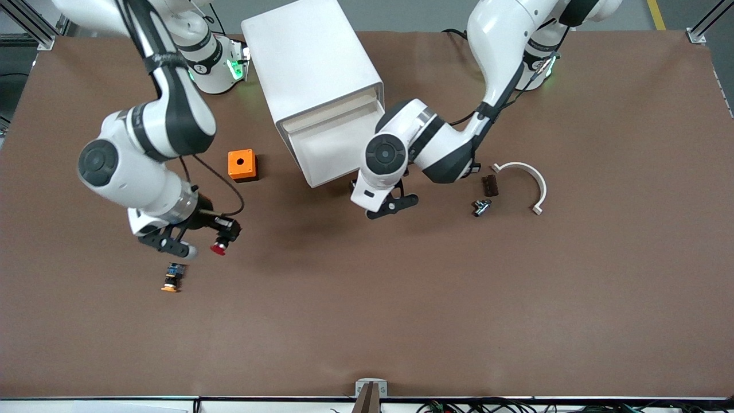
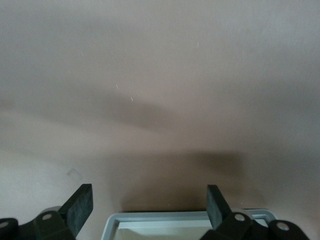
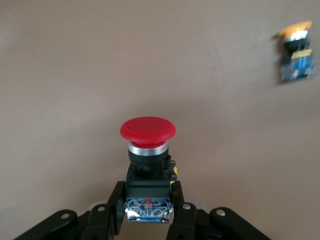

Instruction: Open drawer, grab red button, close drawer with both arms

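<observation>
The red-capped button [image 3: 148,150] is pinched by its rear block in the right gripper [image 1: 221,238], above the surface toward the right arm's end. The drawer [image 1: 332,150] stands pulled out; the left gripper [image 1: 393,205], fingers spread and empty, is positioned just beside its front edge. The closing push is therefore judged to fall to the left arm.

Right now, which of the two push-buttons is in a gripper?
The red-capped button, clamped in the right gripper; the orange-yellow-capped button lies free on the table.

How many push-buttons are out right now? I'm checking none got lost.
2. The red-capped button is held in the right gripper above the table; the orange-yellow-capped button lies on the table, nearer the front camera. The drawer could hide more.
</observation>
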`<state>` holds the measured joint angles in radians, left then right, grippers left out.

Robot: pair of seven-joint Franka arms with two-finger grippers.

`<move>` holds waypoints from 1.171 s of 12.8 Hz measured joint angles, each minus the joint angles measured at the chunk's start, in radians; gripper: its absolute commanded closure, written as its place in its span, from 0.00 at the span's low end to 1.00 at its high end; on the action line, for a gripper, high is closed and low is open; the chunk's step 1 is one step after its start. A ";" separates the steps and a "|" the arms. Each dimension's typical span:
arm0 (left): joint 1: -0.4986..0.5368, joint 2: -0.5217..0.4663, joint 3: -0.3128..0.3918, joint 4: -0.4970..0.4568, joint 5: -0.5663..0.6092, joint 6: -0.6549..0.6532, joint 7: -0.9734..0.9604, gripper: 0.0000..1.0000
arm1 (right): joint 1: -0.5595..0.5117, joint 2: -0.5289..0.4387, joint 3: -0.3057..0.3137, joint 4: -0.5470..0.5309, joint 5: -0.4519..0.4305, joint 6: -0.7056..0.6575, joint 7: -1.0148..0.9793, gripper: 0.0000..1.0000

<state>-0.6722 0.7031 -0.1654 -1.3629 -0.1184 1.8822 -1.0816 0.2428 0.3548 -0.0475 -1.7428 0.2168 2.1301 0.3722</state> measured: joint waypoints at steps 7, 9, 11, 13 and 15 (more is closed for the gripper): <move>-0.077 0.007 -0.032 -0.037 -0.016 -0.013 -0.138 0.00 | -0.109 0.272 0.001 0.168 -0.072 0.056 -0.205 1.00; -0.085 0.006 -0.068 -0.042 -0.016 -0.018 -0.183 0.00 | -0.124 0.329 0.001 0.199 -0.094 0.092 -0.226 1.00; -0.088 0.006 -0.103 -0.044 -0.016 -0.019 -0.219 0.00 | -0.130 0.362 0.001 0.215 -0.099 0.121 -0.241 0.98; -0.090 0.006 -0.125 -0.046 -0.016 -0.019 -0.240 0.00 | -0.130 0.382 0.001 0.217 -0.100 0.153 -0.246 0.91; -0.097 0.006 -0.130 -0.049 -0.016 -0.019 -0.265 0.00 | -0.130 0.401 0.002 0.217 -0.100 0.186 -0.247 0.68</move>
<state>-0.7695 0.7091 -0.2956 -1.4121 -0.1345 1.8635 -1.3464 0.1128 0.7560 -0.0458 -1.5256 0.1169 2.3165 0.1253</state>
